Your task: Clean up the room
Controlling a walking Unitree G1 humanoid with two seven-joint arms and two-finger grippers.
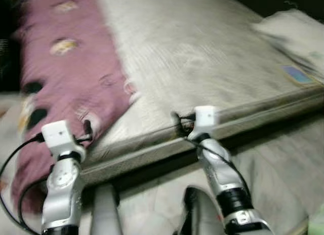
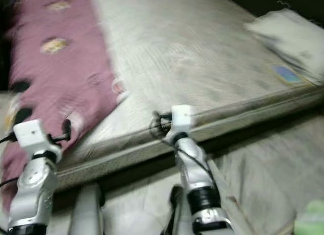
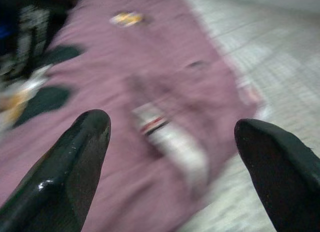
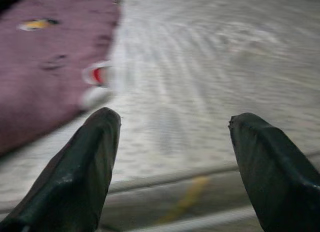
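Observation:
A mauve blanket (image 1: 66, 78) with dark and yellow patches lies along the left side of a bare grey-white mattress (image 1: 202, 57); its near end hangs over the mattress edge. My left gripper (image 3: 172, 127) is open and held just above the blanket's near end, empty. Beside it, my right gripper (image 4: 175, 124) is open over the mattress's front edge, right of the blanket's hem (image 4: 95, 79), and holds nothing. In the head views both arms reach forward from below, the left gripper (image 1: 87, 127) at the blanket and the right gripper (image 1: 177, 121) at the mattress edge.
A pale pillow (image 1: 296, 37) lies at the far right corner of the mattress, near a blue label (image 1: 298, 75). Light cloth or flooring (image 1: 283, 164) spreads in front of the mattress on the right. Something green (image 1: 318, 222) sits at the lower right. The pictures are blurred.

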